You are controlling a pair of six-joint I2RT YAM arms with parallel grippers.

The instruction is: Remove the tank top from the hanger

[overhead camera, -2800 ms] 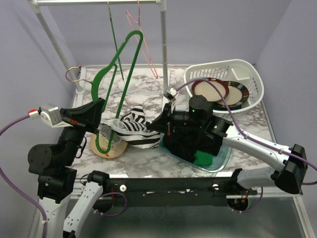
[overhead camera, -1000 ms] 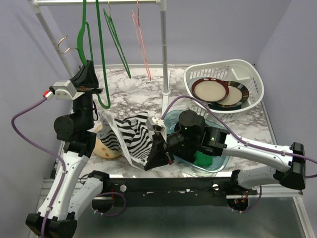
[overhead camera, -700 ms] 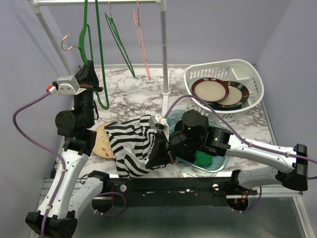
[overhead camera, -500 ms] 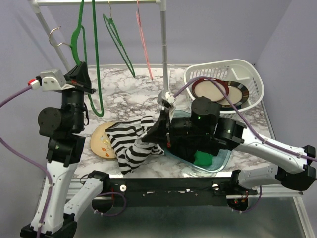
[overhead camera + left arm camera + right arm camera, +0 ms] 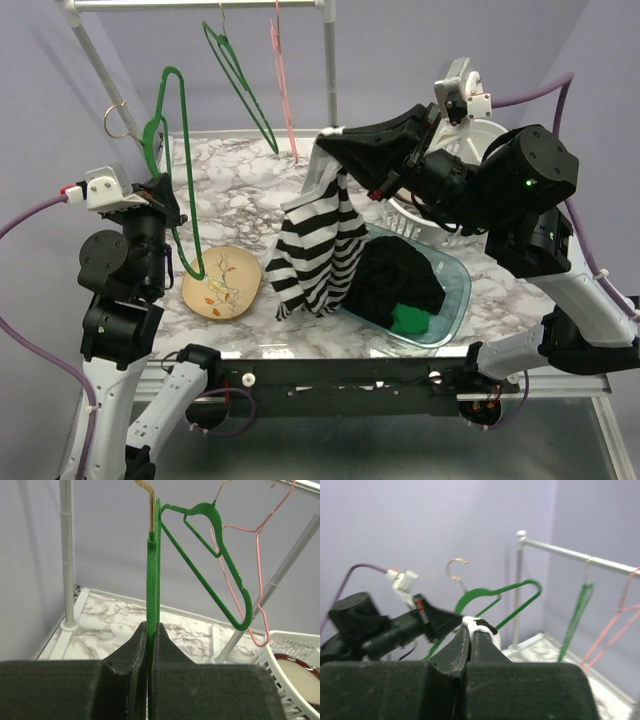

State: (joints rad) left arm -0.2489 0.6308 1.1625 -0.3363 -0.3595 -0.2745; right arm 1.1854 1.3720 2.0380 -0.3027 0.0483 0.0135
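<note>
We hold the right gripper (image 5: 326,141) clenched on the top edge of the striped tank top (image 5: 320,245), so the cloth hangs freely beneath it; the left gripper (image 5: 150,626), clamped on the green hanger (image 5: 153,570), holds that upright, well apart and bare.

My right hand (image 5: 471,630) has its two dark fingers pressed flat together, with a white strip of cloth (image 5: 484,626) pinched at their tips. Just past them, blurred, the left hand (image 5: 447,621) reaches in from the left. Its tips meet a green hanger (image 5: 487,591) that tilts up to the right, with a brass hook (image 5: 456,563) at its top. A purple cable (image 5: 355,570) runs to a white plug (image 5: 402,580) on that arm. Farther back stands a white rail (image 5: 520,585). From its bar hang a second green hanger (image 5: 580,607) and a pink hanger (image 5: 620,617), above the marbled surface (image 5: 555,667).
</note>
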